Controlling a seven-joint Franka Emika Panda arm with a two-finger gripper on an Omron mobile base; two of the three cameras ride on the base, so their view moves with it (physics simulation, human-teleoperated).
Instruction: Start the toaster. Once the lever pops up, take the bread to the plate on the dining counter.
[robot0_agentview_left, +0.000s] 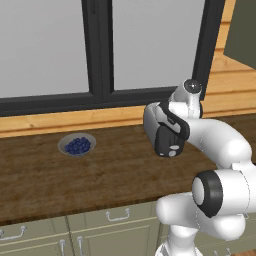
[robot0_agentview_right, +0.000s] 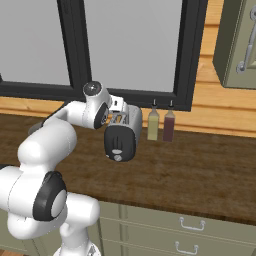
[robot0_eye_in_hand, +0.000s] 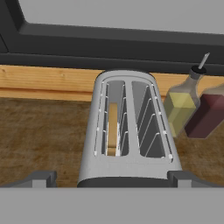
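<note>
Jaws are spread wide with nothing between them. In the hand view the gripper (robot0_eye_in_hand: 112, 178) sits at the bottom of the frame, one dark finger tip (robot0_eye_in_hand: 40, 178) low left and the other low right, with the toaster (robot0_eye_in_hand: 127, 131) right in the middle between them, seen from above along its length.

Both top slots are easy to see. The bread (robot0_eye_in_hand: 112, 129) is down in the left slot, a tan slice standing on edge; the right slot shows just wire guides.

To the right of the toaster in that view are two bottles just beside each other, a yellow-green bottle (robot0_eye_in_hand: 180, 109) with a thin spout and a dark red bottle (robot0_eye_in_hand: 207, 114). Behind all of it there's a pale wood ledge and a dark window frame across the top.

From the right base view the toaster (robot0_agentview_right: 121, 134) is center frame on the dark wood worktop (robot0_agentview_right: 200, 170), black end face toward the camera. A small pale tab shows on that face, probably the lever (robot0_agentview_right: 117, 151), but it's pretty tiny. The arm's wrist is right next to the toaster's left side.

In the left base view a grey bowl of blueberries (robot0_agentview_left: 77, 145) sits mid-left on the worktop, well apart from the toaster (robot0_agentview_left: 167, 132).
</note>
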